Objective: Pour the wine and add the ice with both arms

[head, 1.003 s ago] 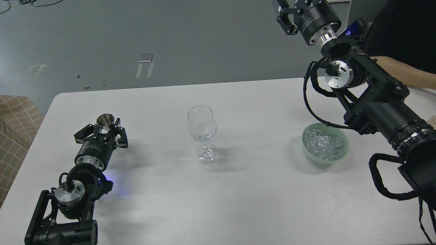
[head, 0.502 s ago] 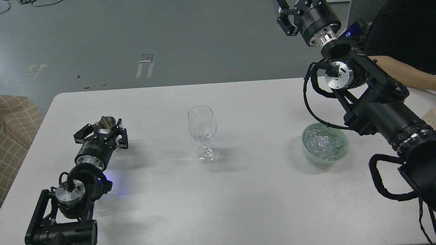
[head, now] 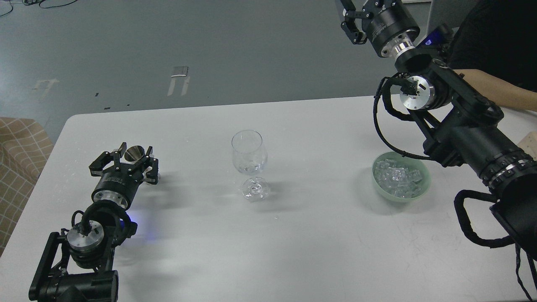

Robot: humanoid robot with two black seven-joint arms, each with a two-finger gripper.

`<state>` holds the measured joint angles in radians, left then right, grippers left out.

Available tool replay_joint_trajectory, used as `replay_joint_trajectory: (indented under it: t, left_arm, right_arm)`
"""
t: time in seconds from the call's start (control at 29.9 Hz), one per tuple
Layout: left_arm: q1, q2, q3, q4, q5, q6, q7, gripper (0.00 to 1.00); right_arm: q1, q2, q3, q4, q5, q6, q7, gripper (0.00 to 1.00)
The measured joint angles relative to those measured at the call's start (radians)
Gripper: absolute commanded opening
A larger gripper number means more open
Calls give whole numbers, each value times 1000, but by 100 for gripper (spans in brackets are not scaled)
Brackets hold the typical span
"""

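Observation:
A clear stemmed wine glass (head: 249, 156) stands at the middle of the white table (head: 293, 243), with a few small clear bits at the bottom of its bowl. The ice (head: 397, 178) is heaped in a pale green bowl (head: 424, 188) to the right. My left gripper (head: 134, 156) lies low on the table's left side, its fingers partly open around a small metal cup (head: 135, 153) that is tilted. My right gripper (head: 353, 22) is raised high at the top edge, far beyond the bowl. Its fingers are partly cut off.
A person's bare forearm (head: 499, 90) rests at the table's far right edge behind my right arm. A checked brown seat (head: 19, 155) stands left of the table. The grey floor lies beyond the table's far edge.
My left gripper has stayed in place but opened wider. The metal cup in it went from upright to tilted. My right arm has barely moved.

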<state>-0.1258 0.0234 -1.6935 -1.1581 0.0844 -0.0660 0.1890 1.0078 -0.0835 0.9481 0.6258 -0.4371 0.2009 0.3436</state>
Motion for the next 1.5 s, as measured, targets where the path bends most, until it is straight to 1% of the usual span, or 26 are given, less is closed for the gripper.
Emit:
replay_joint_trajectory:
  t: [0.03, 0.07, 0.23, 0.5, 0.7, 0.8, 0.94, 1.0, 1.07, 1.17, 1.27, 1.4, 1.5]
  left_arm:
    - [1, 0, 0, 0, 2, 0, 1, 94]
    - [1, 1, 1, 0, 4, 0, 1, 97]
    - [13, 19, 10, -9, 7, -2, 11, 98]
    - [44, 53, 14, -54, 6, -11, 56, 98]
    - [127, 57, 14, -141, 6, -16, 121, 98]
    - [181, 60, 10, -191, 6, -33, 157, 98]
    - [252, 84, 1, -244, 5, -86, 209, 98]
    - [292, 114, -3, -253, 5, -139, 232, 98]
    - [326, 152, -11, -256, 5, -211, 246, 98]
    - [359, 205, -26, -256, 3, -305, 251, 98]
    - [377, 256, -76, -250, 2, -388, 251, 98]
    - [372, 285, -160, -247, 2, -420, 253, 98]
    - [336, 347, -192, -247, 25, -422, 253, 98]
  right_arm:
    - [0, 0, 0, 0, 0, 0, 0, 100]
    - [0, 0, 0, 0, 0, 0, 0, 100]
    - [0, 0, 1, 0, 0, 0, 0, 100]
    - [0, -2, 1, 0, 0, 0, 0, 100]
    - [0, -4, 2, 0, 0, 0, 0, 100]
    - [-3, -7, 2, 0, 0, 0, 0, 100]
    - [-3, -19, 1, 5, 0, 5, 0, 100]
    - [-4, -36, 0, 13, 1, 7, 0, 100]
    - [-6, -55, -2, 24, 1, 10, 0, 100]
    - [-14, -82, -3, 42, 1, 12, 0, 100]
    - [-28, -108, -4, 64, 1, 12, -1, 100]
    - [-48, -134, -6, 91, -2, 12, -2, 100]
    - [-63, -176, -53, 134, -10, 12, -2, 100]
